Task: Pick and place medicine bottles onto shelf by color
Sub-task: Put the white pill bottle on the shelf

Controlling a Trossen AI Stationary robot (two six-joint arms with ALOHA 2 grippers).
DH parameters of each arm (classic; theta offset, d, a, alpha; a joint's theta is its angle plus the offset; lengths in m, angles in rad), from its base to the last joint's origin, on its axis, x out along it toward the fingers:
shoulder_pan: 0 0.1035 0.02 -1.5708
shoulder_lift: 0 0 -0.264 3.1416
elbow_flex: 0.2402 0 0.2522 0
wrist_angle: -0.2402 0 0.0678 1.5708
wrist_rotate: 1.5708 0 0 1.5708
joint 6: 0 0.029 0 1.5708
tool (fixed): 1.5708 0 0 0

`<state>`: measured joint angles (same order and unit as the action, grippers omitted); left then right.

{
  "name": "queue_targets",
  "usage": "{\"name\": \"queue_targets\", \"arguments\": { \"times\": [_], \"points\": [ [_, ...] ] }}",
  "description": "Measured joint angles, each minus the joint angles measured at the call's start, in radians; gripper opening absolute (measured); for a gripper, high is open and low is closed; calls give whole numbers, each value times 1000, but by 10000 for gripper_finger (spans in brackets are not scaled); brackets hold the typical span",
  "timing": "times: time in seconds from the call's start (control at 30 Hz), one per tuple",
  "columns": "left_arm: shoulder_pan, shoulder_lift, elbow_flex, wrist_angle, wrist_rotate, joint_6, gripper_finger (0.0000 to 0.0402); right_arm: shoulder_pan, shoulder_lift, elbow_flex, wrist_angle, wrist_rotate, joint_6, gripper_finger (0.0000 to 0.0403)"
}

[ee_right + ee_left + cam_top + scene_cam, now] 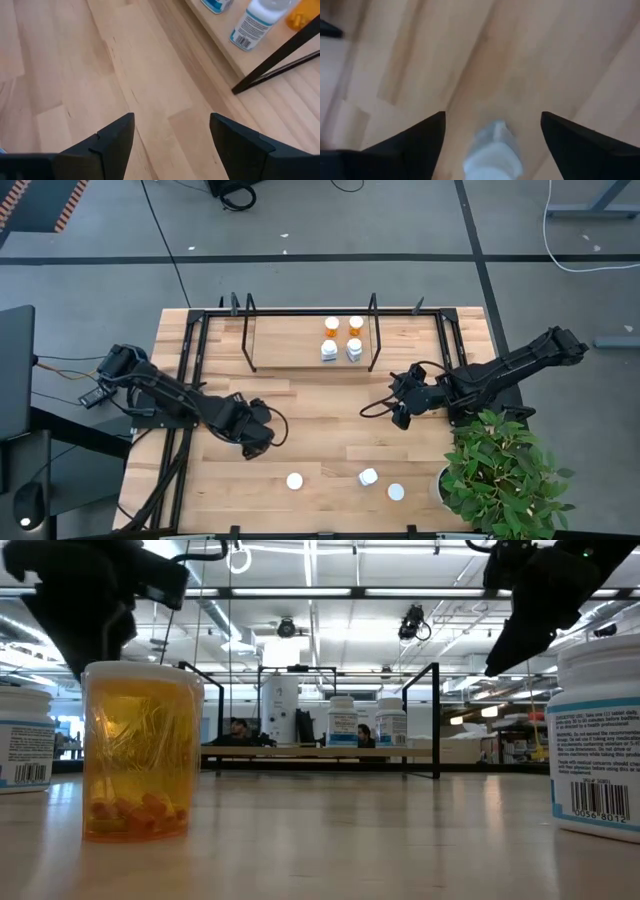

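Note:
The shelf (300, 362) lies at the table's far middle and carries two orange bottles (343, 325) behind two white ones (341, 350). Three more white-capped bottles (368, 476) stand near the table's near edge. My left gripper (255, 445) is open and points down over a white bottle (138, 755). Its fingers (420, 140) stand on either side of the white cap (492, 152), with a gap on each side. In the high view the gripper hides this bottle. My right gripper (400, 415) is open over bare wood (172, 117), off the shelf's near right corner.
A potted plant (500, 470) fills the table's near right corner, close beside the right arm. The shelf's black wire uprights (375, 330) stand at its short ends, and a black frame (190, 350) runs along the table's left side. White bottles (600, 730) stand close to the low camera.

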<state>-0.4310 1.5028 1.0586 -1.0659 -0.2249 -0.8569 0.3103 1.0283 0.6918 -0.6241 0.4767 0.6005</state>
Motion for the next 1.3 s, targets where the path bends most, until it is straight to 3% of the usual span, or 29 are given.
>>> {"name": "queue_targets", "arguments": {
  "times": [0.27, 0.4, 0.57, 0.7, 1.07, 1.3],
  "points": [
    [-26, 0, 0, -161, 28, -184, 344, 1, 0, 0, -1, 0, 1, 267],
    [-32, 0, -1, -160, 29, -338, 344, 1, 0, 0, -1, 0, -4, 267],
    [-46, 0, -53, -132, 73, -417, 343, 1, 0, 0, -2, 0, -21, 267],
    [-63, 0, -98, -84, 143, -448, 343, 1, 0, 0, -3, 0, -22, 267],
    [-91, 1, -152, 12, 153, -467, 341, 1, 0, 1, -2, 1, -21, 267],
    [-90, 1, -152, 17, 163, -467, 314, 1, 0, 1, -2, 1, -21, 267]
  ]
}}
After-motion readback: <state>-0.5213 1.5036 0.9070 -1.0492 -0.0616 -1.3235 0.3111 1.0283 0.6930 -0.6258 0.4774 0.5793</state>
